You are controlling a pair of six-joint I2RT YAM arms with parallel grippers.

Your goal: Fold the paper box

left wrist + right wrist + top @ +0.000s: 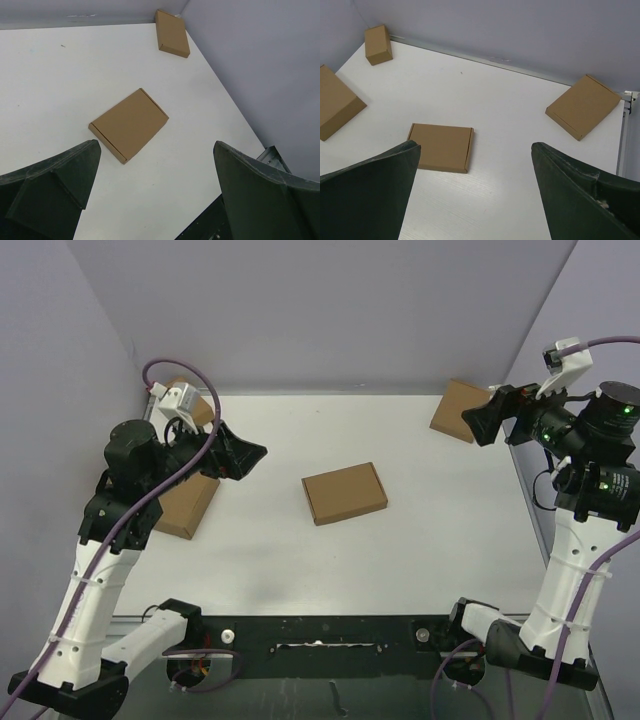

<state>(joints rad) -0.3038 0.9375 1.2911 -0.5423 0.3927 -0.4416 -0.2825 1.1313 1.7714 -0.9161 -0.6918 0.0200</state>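
Holding both arms high, I have the left gripper and right gripper spread wide and empty, giving each wrist camera a clear look down. Between them, well apart from either, the paper box lies flat on the worktop, where I judge both can reach it.
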